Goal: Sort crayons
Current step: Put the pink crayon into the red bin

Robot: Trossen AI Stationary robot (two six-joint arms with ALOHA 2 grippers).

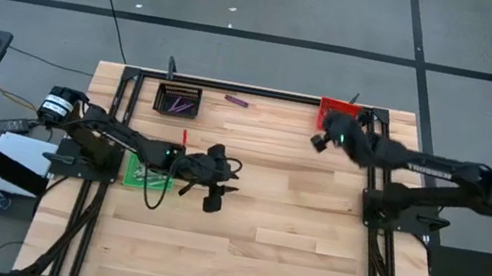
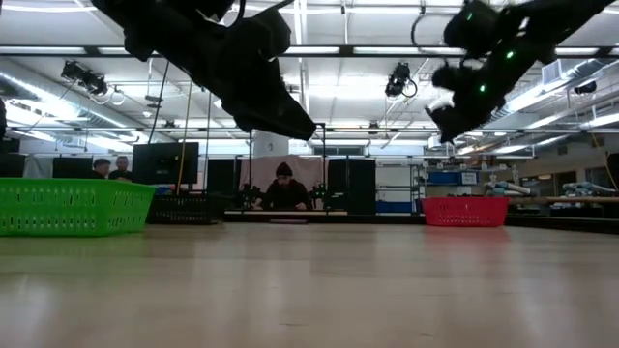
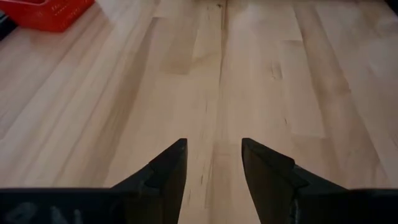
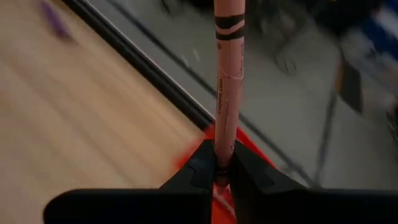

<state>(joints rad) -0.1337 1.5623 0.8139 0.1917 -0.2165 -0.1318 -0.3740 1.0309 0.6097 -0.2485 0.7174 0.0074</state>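
My right gripper (image 4: 222, 168) is shut on a pinkish-red crayon (image 4: 227, 74), raised over the table's far right beside the red bin (image 1: 337, 111); it also shows in the high view (image 1: 320, 139). My left gripper (image 3: 214, 152) is open and empty above the bare table middle (image 1: 218, 179). A purple crayon (image 1: 236, 102) lies on the table near the far edge. A red crayon (image 1: 184, 135) lies left of centre. A black bin (image 1: 178, 99) holds purple crayons. My right gripper pinches the crayon's near end (image 4: 224, 146) between its two fingertips. The crayon runs along the fingers and sticks straight out beyond them. It is lifted clear of the table, with a corner of the red bin (image 4: 245, 146) below it.
A green bin (image 1: 146, 173) stands at the table's left under the left arm. A black frame (image 1: 254, 90) runs along the table's far edge. People sit in the room beyond the table (image 2: 282, 188). Bare wood lies across the table's near half.
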